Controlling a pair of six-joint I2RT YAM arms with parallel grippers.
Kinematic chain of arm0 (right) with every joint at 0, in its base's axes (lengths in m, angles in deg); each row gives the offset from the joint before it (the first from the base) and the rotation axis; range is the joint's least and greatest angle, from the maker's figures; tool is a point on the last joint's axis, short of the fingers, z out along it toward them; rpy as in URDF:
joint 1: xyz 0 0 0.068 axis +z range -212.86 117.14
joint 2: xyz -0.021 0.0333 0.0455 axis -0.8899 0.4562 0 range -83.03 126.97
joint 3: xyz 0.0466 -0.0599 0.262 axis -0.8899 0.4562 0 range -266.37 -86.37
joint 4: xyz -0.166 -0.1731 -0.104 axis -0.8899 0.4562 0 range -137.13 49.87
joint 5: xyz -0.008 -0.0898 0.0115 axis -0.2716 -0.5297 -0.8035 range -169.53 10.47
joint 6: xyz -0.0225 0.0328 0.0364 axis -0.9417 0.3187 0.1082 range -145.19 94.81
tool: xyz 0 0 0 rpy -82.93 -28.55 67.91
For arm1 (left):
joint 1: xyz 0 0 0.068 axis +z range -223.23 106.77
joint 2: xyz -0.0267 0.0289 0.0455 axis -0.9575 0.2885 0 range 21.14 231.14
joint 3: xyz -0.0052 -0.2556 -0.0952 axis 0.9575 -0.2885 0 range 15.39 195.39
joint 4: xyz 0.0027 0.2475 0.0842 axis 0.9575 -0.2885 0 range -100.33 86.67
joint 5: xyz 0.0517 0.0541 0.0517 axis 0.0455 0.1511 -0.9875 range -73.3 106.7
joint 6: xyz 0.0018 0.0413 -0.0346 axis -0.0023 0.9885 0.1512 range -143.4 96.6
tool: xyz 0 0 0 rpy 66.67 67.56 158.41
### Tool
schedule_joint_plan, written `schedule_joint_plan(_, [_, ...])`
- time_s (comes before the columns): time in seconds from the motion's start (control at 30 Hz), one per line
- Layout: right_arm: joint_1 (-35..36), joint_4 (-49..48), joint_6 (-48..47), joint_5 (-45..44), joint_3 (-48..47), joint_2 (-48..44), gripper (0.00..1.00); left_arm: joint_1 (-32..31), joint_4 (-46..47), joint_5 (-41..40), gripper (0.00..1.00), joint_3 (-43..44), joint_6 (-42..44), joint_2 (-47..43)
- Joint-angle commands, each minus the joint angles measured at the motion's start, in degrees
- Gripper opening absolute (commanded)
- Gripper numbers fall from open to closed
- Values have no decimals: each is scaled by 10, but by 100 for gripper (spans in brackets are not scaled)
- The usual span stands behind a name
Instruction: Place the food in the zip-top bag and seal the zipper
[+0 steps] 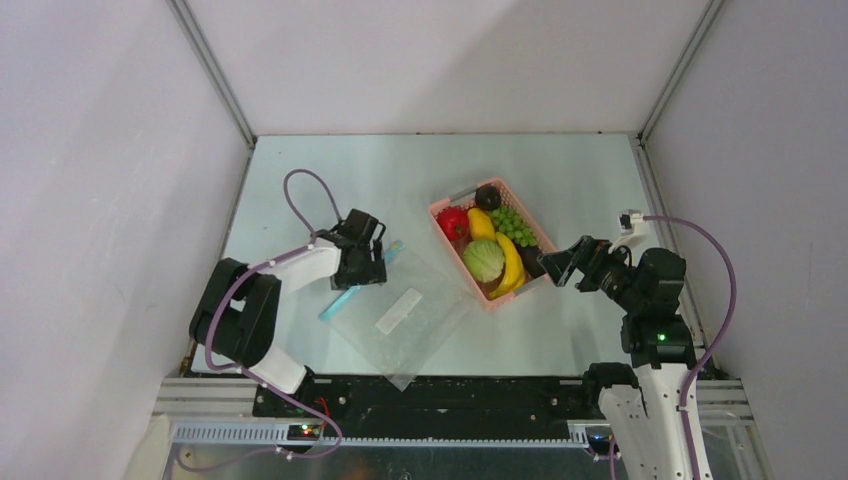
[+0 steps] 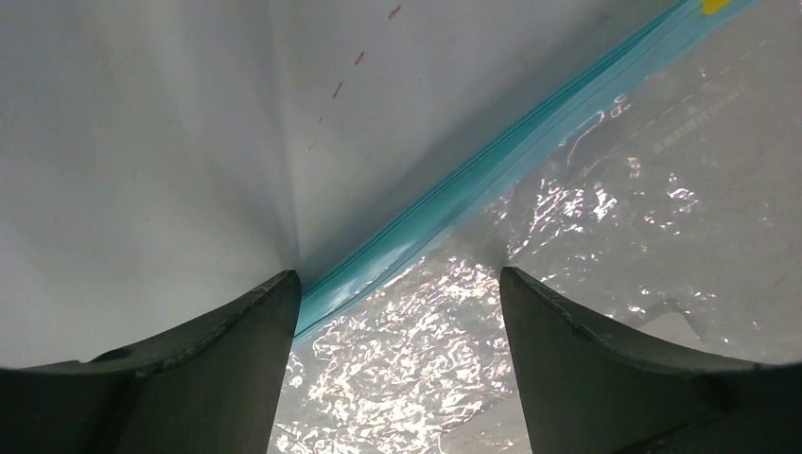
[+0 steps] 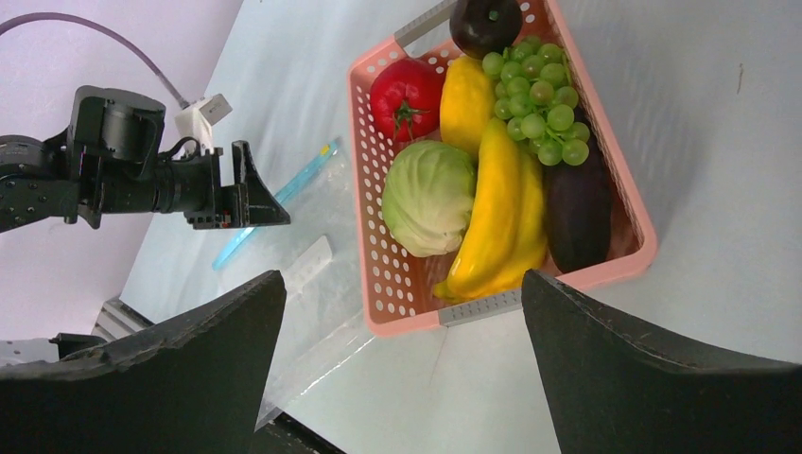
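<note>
Arm bases (image 1: 275,372) sit nearest in the overhead view; beyond, the left claw (image 1: 368,268) hangs over the zip-top bag (image 1: 405,320), flat on the tabletop (image 1: 300,180) just left of the pink basket (image 1: 440,213) holding all the food (image 1: 490,250), with the right claw (image 1: 553,267) at the basket's right. Left wrist view: released fingers (image 2: 208,359) straddle the teal zipper (image 2: 473,180), gripping nothing. Right wrist view: released, empty fingers (image 3: 142,378) frame the basket; opening the bag seems the step in hand, so pinching one lip likely comes next.

Food (image 1: 490,252) in basket (image 1: 440,213), right of bag (image 1: 432,322)
</note>
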Motion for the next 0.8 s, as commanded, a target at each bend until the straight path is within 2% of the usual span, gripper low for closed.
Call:
schedule_joint_plan(0.0, [2, -1, -5, -10, 0, -4, 100, -12, -23, -27, 80, -11, -29, 1])
schedule_joint_plan(0.07, [2, -1, -4, -12, 0, -4, 100, -17, -22, -31, 73, -10, -33, 4])
schedule_joint_plan(0.17, [2, 4, -2, -21, 0, -4, 100, -23, -14, -27, 55, -10, -37, 9])
schedule_joint_plan(0.2, [2, 6, -1, -27, 1, -4, 100, -26, -12, -25, 45, -10, -38, 14])
schedule_joint_plan(0.3, [2, 8, 3, -47, 0, -4, 100, -32, -10, -24, 27, -4, -38, 24])
schedule_joint_plan(0.33, [2, 9, 4, -50, 0, -5, 100, -33, -9, -24, 15, -3, -38, 28])
schedule_joint_plan(0.4, [2, 9, 4, -53, 1, -7, 100, -34, -13, -27, 2, 3, -37, 31])
schedule_joint_plan(0.57, [2, 8, 10, -51, 0, -11, 100, -36, -31, -46, 0, 22, -36, 2])
schedule_joint_plan(0.77, [4, -23, 28, -10, 0, -8, 100, -38, -92, -137, 0, 80, -41, -143])
